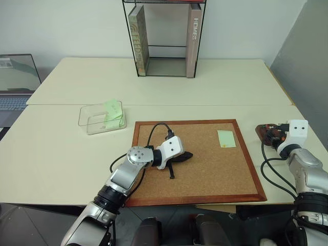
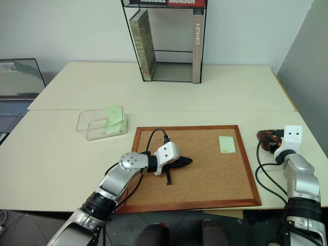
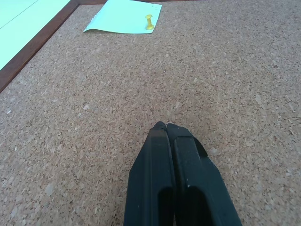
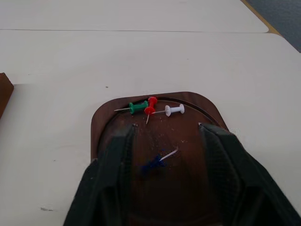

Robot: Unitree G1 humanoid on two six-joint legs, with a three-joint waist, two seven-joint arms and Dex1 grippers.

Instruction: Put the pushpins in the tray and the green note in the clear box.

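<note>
Head view: left gripper [image 1: 180, 159], fingers pressed together, rests on cork board [image 1: 205, 169]; green note [image 1: 226, 138] lies well apart.

Left wrist: yellow pushpin [image 3: 149, 22] pins note.

Right wrist: right gripper [image 4: 164, 165] partly open over tray [image 4: 101, 117]; blue pushpin [image 4: 153, 163] between fingers.

Prob. office, desks [image 1: 154, 87], laptop [image 1: 15, 87], book rack [image 1: 164, 38]
</note>
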